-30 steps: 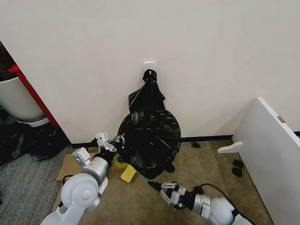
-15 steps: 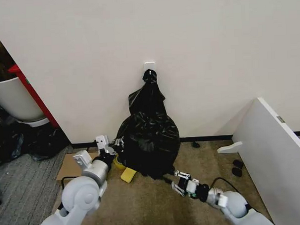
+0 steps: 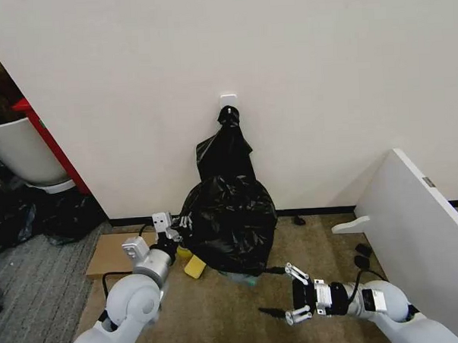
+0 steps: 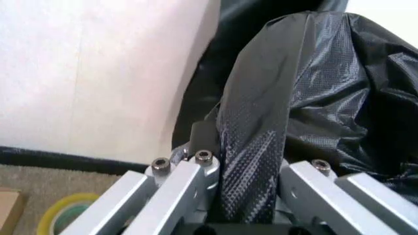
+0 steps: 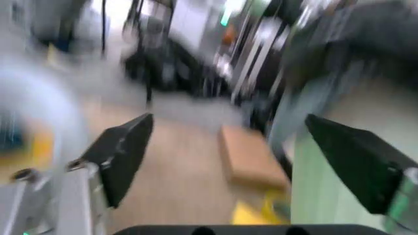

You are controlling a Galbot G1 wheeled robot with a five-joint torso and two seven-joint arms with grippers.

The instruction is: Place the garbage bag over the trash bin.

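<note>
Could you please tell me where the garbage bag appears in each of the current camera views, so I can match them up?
Head view: the garbage bag sits centre frame against the wall, the left end effector at its left edge.
Left wrist view: the bag runs up from between that end effector's fingers.
Right wrist view: too blurred to tell.
Shared landmark: the yellow tape roll on the floor.
</note>
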